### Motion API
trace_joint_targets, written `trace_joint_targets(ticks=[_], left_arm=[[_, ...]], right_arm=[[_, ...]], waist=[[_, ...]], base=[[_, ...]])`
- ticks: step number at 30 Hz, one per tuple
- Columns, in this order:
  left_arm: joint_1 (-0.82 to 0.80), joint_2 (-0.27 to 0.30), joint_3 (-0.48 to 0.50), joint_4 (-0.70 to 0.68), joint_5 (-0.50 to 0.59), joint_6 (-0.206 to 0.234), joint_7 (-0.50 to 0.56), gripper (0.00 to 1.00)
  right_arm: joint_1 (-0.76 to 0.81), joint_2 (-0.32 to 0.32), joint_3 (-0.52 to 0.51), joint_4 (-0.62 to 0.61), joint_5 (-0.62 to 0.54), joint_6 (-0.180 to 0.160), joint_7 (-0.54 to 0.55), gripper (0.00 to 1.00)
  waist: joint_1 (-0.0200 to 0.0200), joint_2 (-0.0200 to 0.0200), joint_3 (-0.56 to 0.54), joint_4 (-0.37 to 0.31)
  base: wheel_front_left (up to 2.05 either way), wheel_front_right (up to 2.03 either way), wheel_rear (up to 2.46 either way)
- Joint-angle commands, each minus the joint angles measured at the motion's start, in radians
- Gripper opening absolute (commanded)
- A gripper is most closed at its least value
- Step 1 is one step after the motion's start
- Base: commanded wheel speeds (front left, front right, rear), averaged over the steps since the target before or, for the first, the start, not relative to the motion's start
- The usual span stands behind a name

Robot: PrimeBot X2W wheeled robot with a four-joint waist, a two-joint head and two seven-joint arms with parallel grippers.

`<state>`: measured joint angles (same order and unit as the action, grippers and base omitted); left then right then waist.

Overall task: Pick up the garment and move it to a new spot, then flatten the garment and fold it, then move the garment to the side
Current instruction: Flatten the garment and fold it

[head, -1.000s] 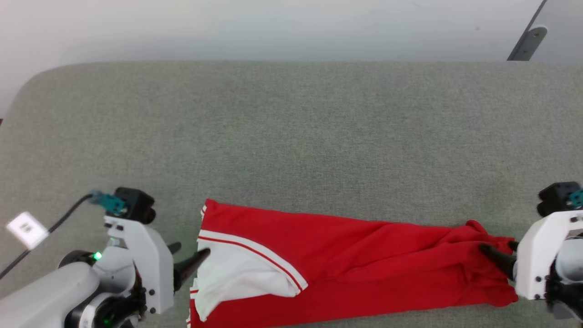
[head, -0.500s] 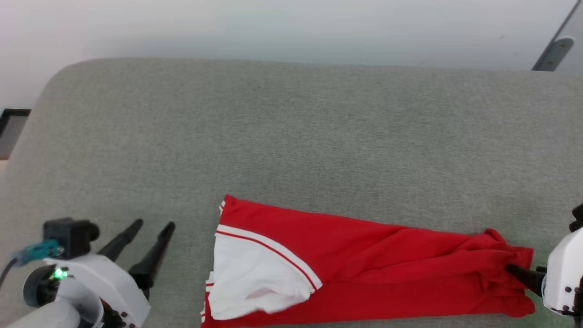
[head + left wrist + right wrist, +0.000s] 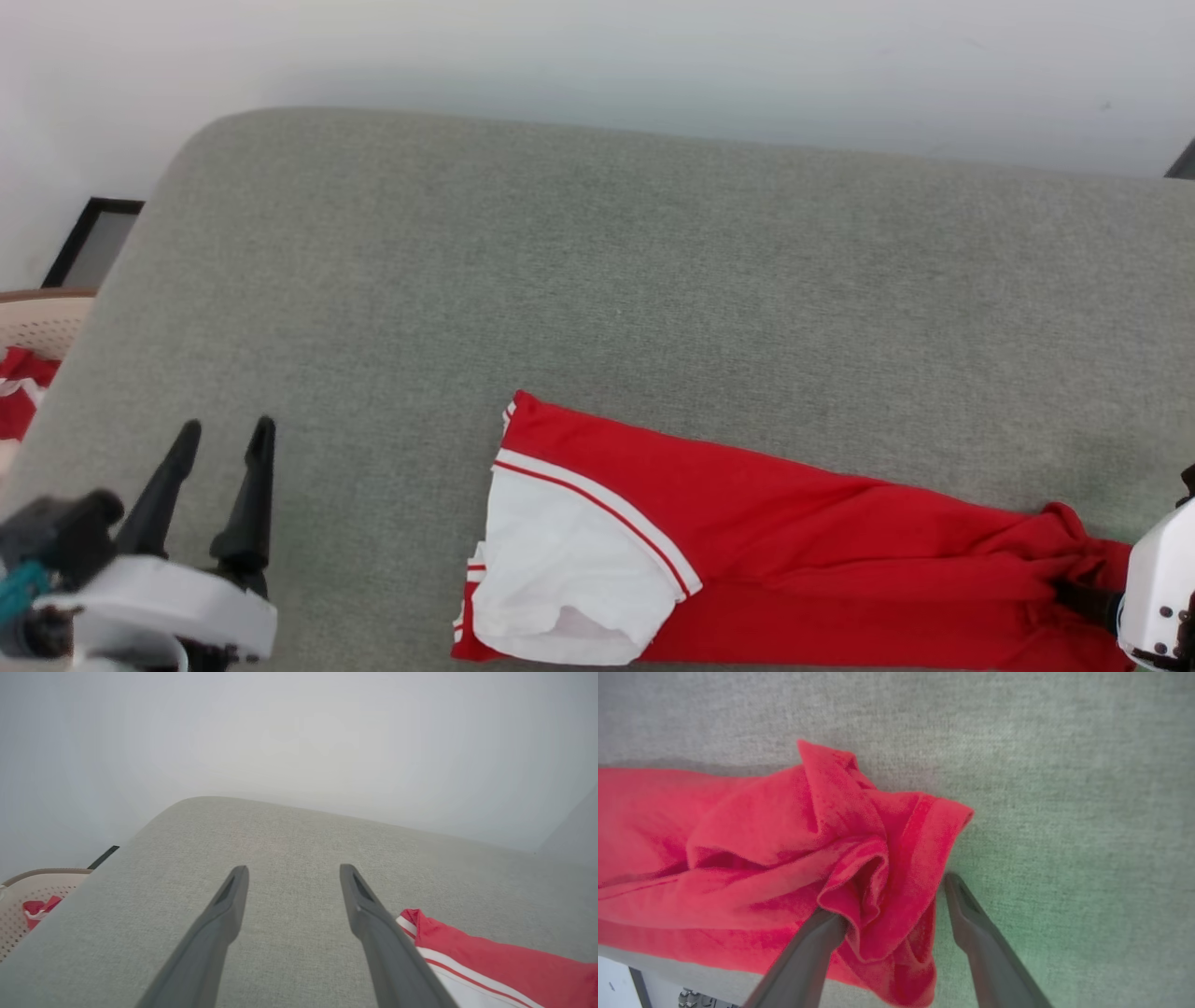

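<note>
- Head view: we are logging the garment (image 3: 794,551), soft red knit with a white sleeve, folded long and lying along the felted grey worktop's (image 3: 653,280) near edge.
- Left gripper (image 3: 227,426): standing open over bare worktop.
- Right gripper (image 3: 892,896): gaping, straddling the crumpled hem; we are fearing a snag dragging the fold apart.

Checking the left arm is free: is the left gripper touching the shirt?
Apart. The head view shows a wide stretch of bare grey cushion between the left gripper and the shirt.
</note>
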<state>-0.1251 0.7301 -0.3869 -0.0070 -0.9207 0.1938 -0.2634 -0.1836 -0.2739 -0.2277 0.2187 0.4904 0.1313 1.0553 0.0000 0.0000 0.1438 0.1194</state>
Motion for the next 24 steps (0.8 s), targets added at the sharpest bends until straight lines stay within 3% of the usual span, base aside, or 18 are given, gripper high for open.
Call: trace_joint_targets(ticks=[1,4,5,6,7,15,24], left_arm=[[0.032,-0.027,0.035,0.0,0.03,-0.016,0.0,1.0],[0.086,-0.093,0.128,0.003,0.101,-0.061,-0.001,1.0],[0.103,-0.114,0.155,0.007,0.118,-0.075,-0.001,1.0],[0.118,-0.135,0.175,0.01,0.132,-0.091,-0.001,1.0],[0.13,-0.151,0.194,0.013,0.15,-0.106,-0.001,1.0],[0.169,-0.247,0.319,0.018,0.243,-0.191,0.0,1.0],[0.188,-0.316,0.402,0.005,0.312,-0.254,0.0,1.0]], right_arm=[[-0.007,0.008,0.017,0.029,-0.008,-0.001,-0.008,1.0],[-0.019,0.003,0.052,0.081,-0.006,-0.001,-0.024,1.0],[-0.021,0.005,0.068,0.096,0.005,-0.001,-0.025,0.75],[-0.022,0.002,0.086,0.106,0.012,-0.001,-0.03,0.28],[-0.028,-0.002,0.097,0.115,0.019,-0.001,-0.04,0.0],[-0.068,-0.043,0.106,0.161,0.068,-0.001,-0.07,0.0],[-0.096,-0.125,0.013,0.19,0.057,-0.002,-0.098,0.0]], waist=[[0.0,0.0,-0.004,0.01],[0.0,0.0,-0.008,0.018],[0.0,0.0,-0.01,0.02],[0.0,0.0,-0.012,0.023],[0.0,0.0,-0.013,0.024],[0.0,0.0,-0.015,0.027],[0.0,0.0,-0.024,0.001]], base=[[0.0,0.0,0.0],[0.0,0.0,0.0],[0.0,0.0,0.0],[0.0,0.0,0.0],[0.0,0.0,0.0],[0.0,0.0,0.0],[0.0,0.0,0.0]])
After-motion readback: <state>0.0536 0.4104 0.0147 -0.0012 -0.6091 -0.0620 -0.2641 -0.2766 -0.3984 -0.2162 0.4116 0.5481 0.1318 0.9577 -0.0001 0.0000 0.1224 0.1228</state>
